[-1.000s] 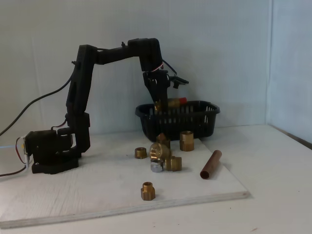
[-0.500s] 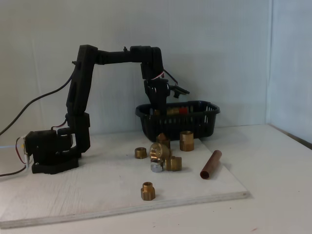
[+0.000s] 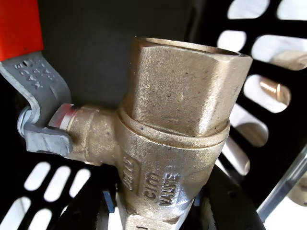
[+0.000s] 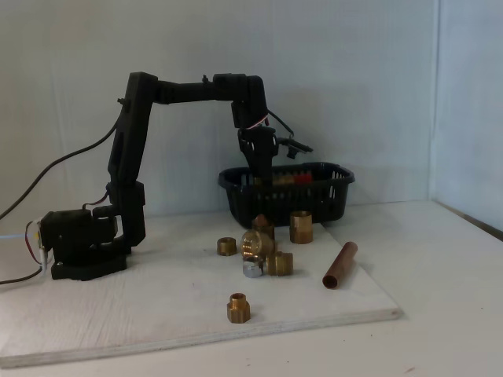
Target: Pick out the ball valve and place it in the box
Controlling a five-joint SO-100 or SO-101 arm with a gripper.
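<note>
The ball valve (image 3: 177, 129) is a brass body stamped "VALVE", with a red-sleeved grey lever (image 3: 19, 28) at the upper left of the wrist view. My gripper (image 3: 153, 218) is shut on its lower end, a black finger (image 3: 228, 203) showing at the side. Behind it stand the slotted black walls of the box (image 3: 288, 110). In the fixed view my gripper (image 4: 263, 179) reaches down inside the box (image 4: 330, 196). The ball valve (image 4: 283, 179) shows just below the rim, its red handle (image 4: 302, 178) pointing right.
Several loose brass fittings (image 4: 258, 245) lie on the white board (image 4: 157, 314) in front of the box, one (image 4: 239, 307) near the front edge. A copper-brown pipe piece (image 4: 339, 265) lies at the right. The arm's base (image 4: 82, 243) stands at the left.
My gripper has sunk from above the rim down into the box and shifted slightly right, carrying the valve with it. The fittings and the pipe have not moved.
</note>
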